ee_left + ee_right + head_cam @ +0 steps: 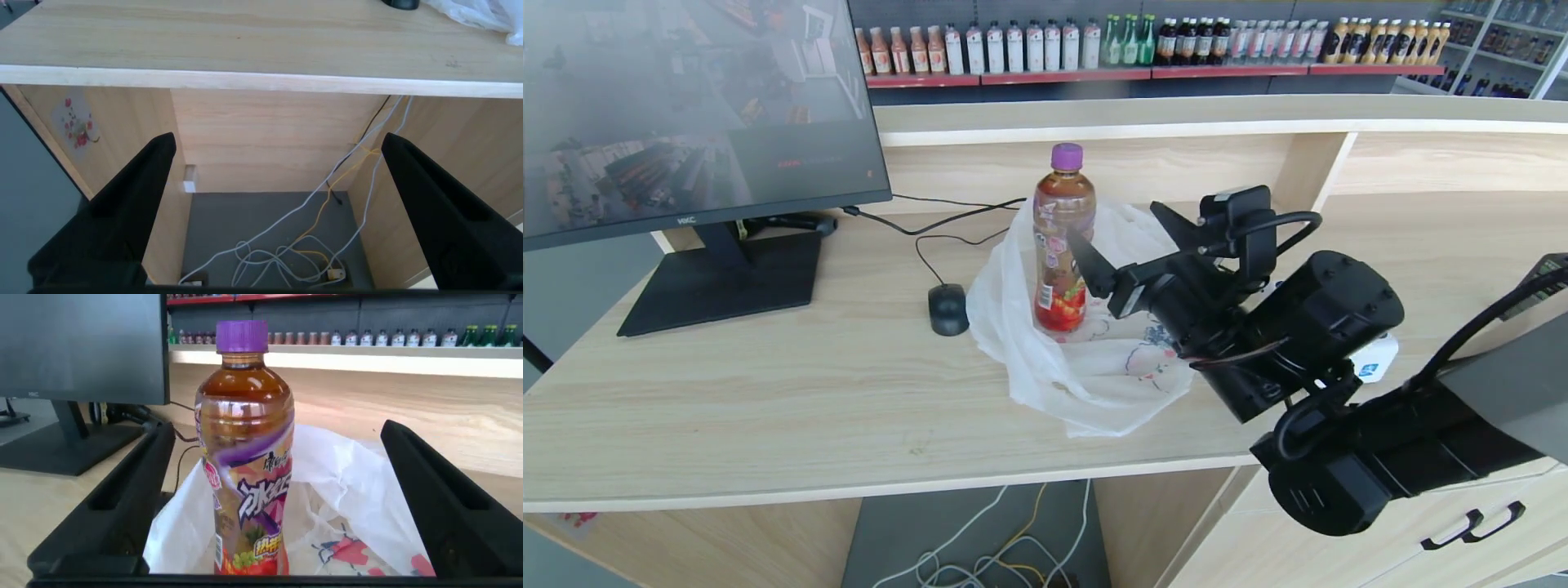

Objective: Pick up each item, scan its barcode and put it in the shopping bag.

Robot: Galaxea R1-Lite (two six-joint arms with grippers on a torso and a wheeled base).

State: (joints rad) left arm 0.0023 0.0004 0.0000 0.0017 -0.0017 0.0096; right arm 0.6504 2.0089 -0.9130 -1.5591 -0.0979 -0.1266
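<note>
Two grippers are held with fingers spread, and nothing is gripped by either. Nearest, the left gripper (278, 143) is found low, below the front edge of the counter (768, 392), well apart from the goods. Further in, right of the head view's centre, the right gripper (1114, 220) is held just beside the bottle (1062, 245). In the right wrist view the bottle is framed between the parted fingers, without contact that can be made out.

A small white and blue box (1376, 359) is half hidden behind the right arm at the right of the frame; it may be a further item. At the centre the bottle stands upright on the crumpled white bag (1094, 367). Whether it is inside the bag's mouth or merely on the plastic cannot be told. If inside, this item is judged bagged and released; if not, picking, scanning and bagging remain. Left of the bag lies a mouse (948, 309), and a monitor (686, 106) stands at upper left.
</note>
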